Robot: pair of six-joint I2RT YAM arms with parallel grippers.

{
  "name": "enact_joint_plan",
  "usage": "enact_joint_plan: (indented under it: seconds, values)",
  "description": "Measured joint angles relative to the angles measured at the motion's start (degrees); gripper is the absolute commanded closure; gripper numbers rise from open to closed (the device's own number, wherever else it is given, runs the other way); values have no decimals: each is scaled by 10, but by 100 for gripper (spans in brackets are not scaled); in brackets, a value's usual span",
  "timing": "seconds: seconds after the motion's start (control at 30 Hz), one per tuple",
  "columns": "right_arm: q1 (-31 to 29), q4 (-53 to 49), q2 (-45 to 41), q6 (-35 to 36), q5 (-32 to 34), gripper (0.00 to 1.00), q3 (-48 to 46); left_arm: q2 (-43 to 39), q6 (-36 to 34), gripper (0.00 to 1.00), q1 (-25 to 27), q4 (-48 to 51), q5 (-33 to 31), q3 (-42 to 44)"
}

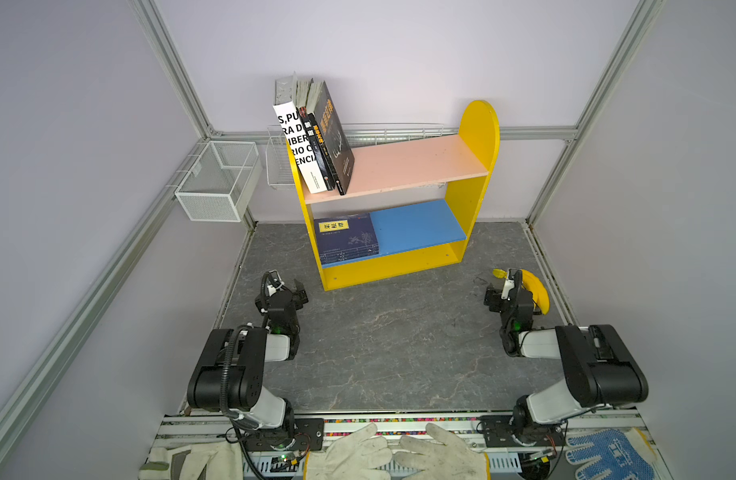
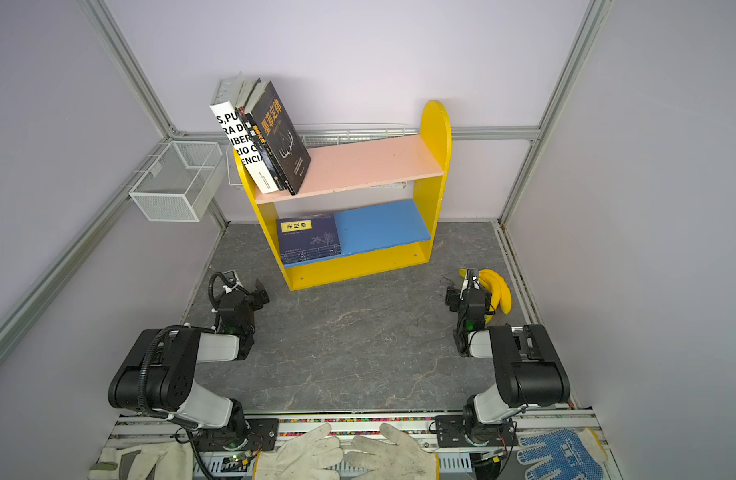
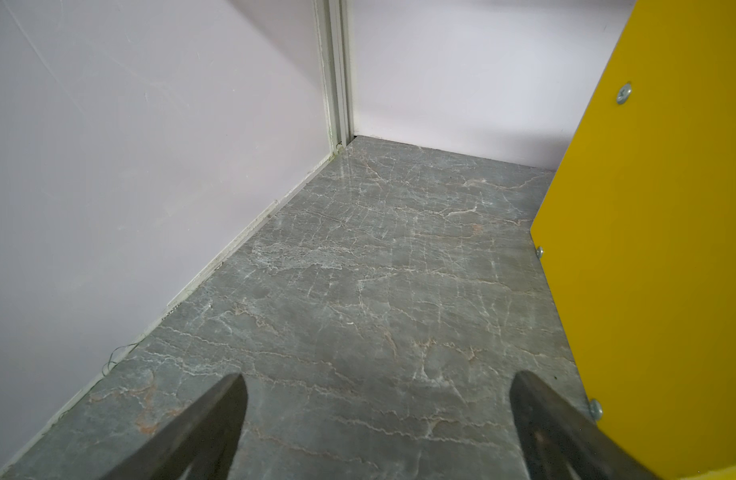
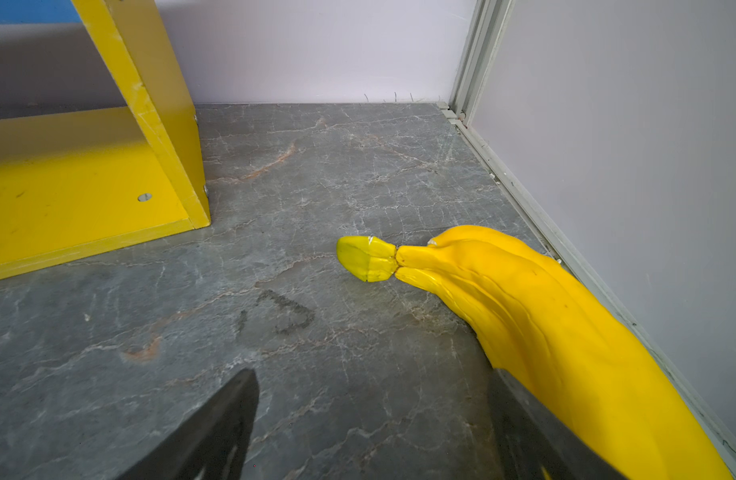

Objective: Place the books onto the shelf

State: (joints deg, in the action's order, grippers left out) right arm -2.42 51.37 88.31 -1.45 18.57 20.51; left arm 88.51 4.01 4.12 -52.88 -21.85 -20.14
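On the shelf [image 1: 478, 129], 3 books [image 1: 316, 145] are leaning up top — navy books [image 1: 347, 239], perhaps 4, are lying stacked below.

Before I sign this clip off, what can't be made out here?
- Stack of thin navy-blue paperbacks on the blue lower board: count unclear, edges too small in both top views.
- Large white paperback with bold black lettering: title partly hidden by the black paperback beside it.
- Yellow banana bunch: one end cut off by the right wrist view's edge, partly behind the right arm in both top views.
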Motion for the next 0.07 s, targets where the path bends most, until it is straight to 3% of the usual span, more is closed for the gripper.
enact_joint_plan:
  seconds: [0.07]
  values:
    - [0,0,0,0,0,11,0,0,0,1,0,0,0,0]
